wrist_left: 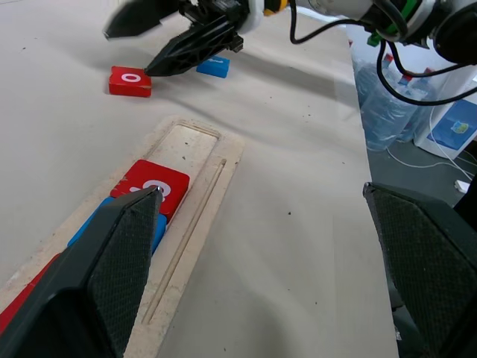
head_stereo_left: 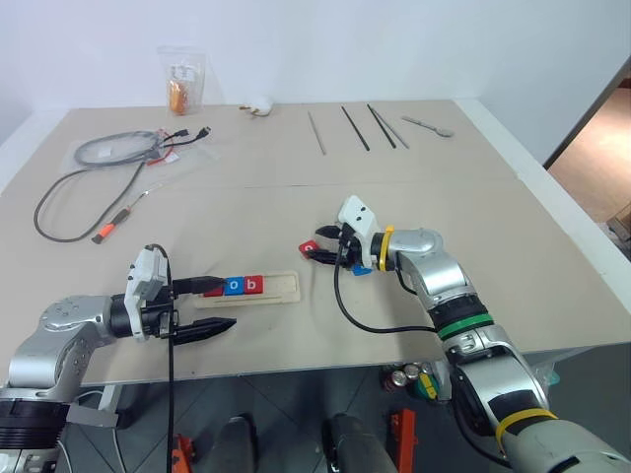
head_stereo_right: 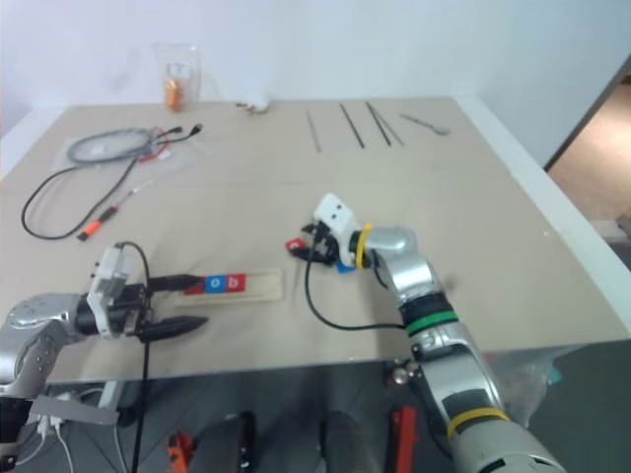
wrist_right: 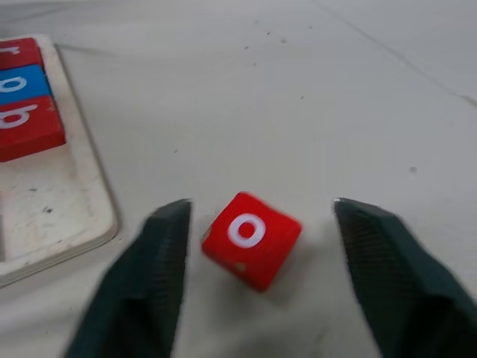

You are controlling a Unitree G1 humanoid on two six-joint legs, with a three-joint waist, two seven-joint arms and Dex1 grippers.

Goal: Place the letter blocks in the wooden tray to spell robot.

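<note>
right gripper open astride red o, not gripping | left gripper open, empty | tray: r, o, b | right wrist view alone shows the gaps

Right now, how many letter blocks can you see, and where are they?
5: three in the wooden tray, r, o, b; a red o between the right gripper fingers; a blue block beside it.

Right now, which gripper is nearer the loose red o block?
Right. The right gripper straddles the red o block, fingers open either side. The left gripper sits back at the wooden tray.
</note>
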